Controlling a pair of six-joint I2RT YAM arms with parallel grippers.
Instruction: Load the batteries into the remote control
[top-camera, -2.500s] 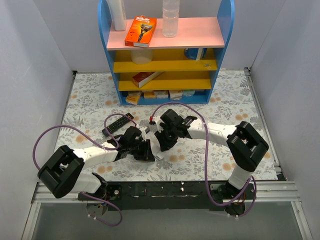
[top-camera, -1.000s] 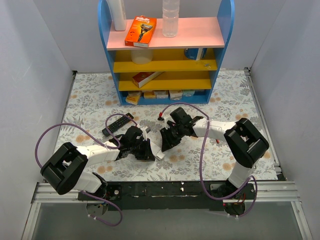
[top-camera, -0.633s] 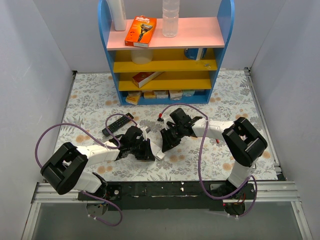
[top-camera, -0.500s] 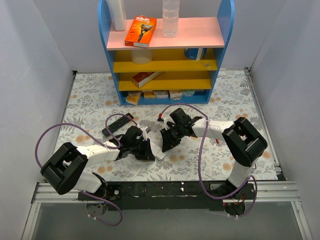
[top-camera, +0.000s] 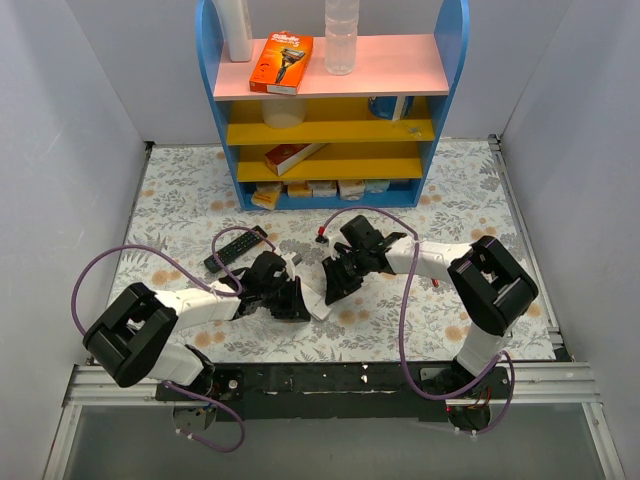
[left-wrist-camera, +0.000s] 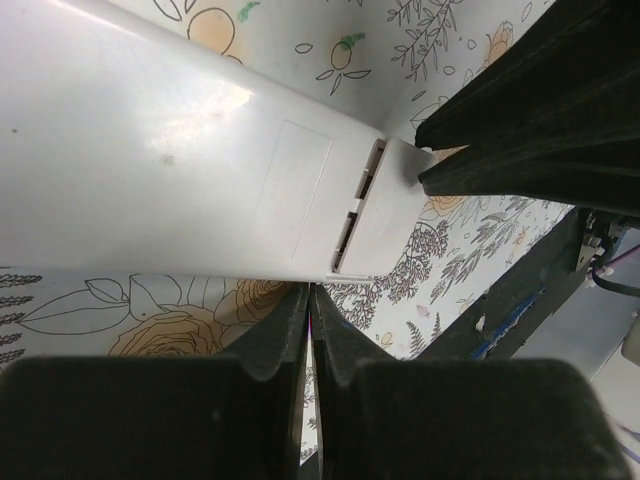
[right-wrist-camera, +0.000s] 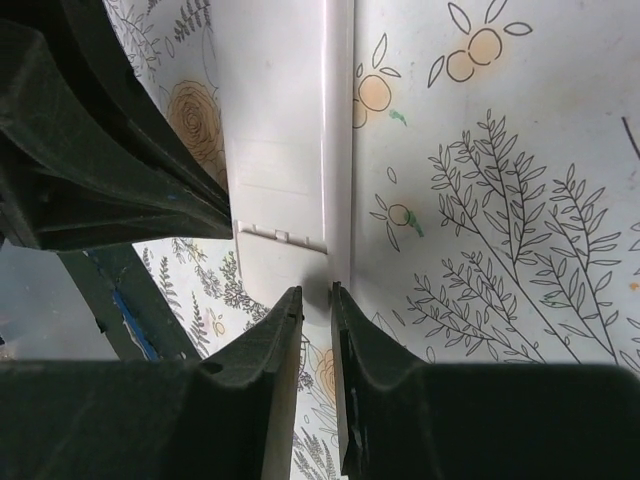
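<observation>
The remote control (top-camera: 312, 292) lies back-up on the floral cloth between my two grippers. It also shows in the left wrist view (left-wrist-camera: 180, 170), with its battery cover (left-wrist-camera: 385, 205) in place, and in the right wrist view (right-wrist-camera: 280, 130). My left gripper (top-camera: 294, 303) (left-wrist-camera: 310, 292) is shut, its tips against the remote's long edge. My right gripper (top-camera: 332, 287) (right-wrist-camera: 316, 292) is shut to a narrow slit, its tips on the cover end of the remote. Nothing is held between either pair of fingers. A small red battery shows on the cloth under my right arm.
A longer black remote (top-camera: 236, 248) lies behind the left gripper. A blue shelf unit (top-camera: 335, 110) with boxes and bottles stands at the back. Purple cables loop over both arms. The black base rail (top-camera: 330, 380) runs along the near edge.
Since 2.5 s ago my right wrist has drawn back to the right, its tips now at the remote's end. Over the last second both arms have barely moved.
</observation>
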